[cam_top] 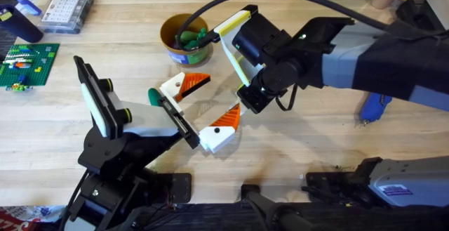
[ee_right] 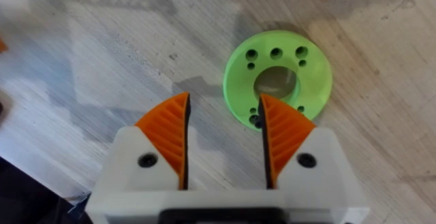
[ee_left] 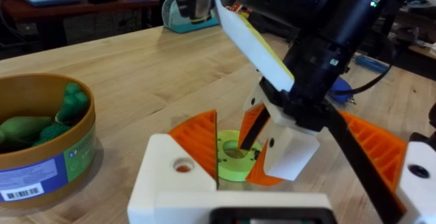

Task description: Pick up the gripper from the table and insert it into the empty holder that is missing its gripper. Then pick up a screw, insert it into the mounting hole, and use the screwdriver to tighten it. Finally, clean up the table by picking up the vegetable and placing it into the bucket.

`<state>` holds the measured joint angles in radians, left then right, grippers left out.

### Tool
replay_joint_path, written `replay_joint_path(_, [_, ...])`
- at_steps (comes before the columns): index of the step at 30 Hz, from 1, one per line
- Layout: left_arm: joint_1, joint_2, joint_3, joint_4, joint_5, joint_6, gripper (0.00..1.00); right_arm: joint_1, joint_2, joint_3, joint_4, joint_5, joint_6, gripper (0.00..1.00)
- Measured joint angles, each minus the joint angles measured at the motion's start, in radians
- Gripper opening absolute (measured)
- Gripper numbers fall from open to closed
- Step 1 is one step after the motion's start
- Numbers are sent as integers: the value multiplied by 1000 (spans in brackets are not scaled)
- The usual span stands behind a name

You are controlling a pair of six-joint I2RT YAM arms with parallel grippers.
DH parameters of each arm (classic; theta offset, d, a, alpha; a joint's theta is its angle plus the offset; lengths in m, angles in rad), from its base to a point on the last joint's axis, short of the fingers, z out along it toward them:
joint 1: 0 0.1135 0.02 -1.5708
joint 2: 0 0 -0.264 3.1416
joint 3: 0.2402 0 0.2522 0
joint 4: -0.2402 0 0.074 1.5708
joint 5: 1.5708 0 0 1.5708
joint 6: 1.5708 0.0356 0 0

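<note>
One lime-green ring with small holes lies flat on the counter (cam_top: 316,140) near the middle of the overhead frame, mostly hidden there by the grippers. One bucket (cam_top: 184,38) stands in the upper middle of the overhead view with dark green pieces inside. One blue screwdriver (cam_top: 375,107) lies at the right, partly under the right arm.

Two grippers, both white with orange pads. The right gripper (ee_right: 223,132) hangs over the ring with its fingers moderately apart; in its wrist view one fingertip overlaps the ring's edge, and nothing is held between them. The left gripper (cam_top: 205,106) sits just beside it at centre — fingers spread wide, holding nothing, the ring lying between them in the left wrist view (ee_left: 235,157).
</note>
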<state>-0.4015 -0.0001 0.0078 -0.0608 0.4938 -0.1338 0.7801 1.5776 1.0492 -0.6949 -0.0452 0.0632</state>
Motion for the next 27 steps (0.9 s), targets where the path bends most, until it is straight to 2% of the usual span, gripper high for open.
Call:
replay_joint_path(5, [0,0,0,4,0,-1,992,0,6,2,-29,0,4,529])
replay_joint_path(10, [0,0,0,4,0,-1,992,-38,-13,55,-102,0,16,529])
replay_joint_path(15, [0,0,0,4,0,-1,992,-95,-135,114,-153,1,29,529])
replay_joint_path(21, [0,0,0,4,0,-1,992,-111,-308,122,-229,1,61,529])
replay_joint_path(27, [0,0,0,5,0,-2,992,-111,-345,113,-238,3,92,529])
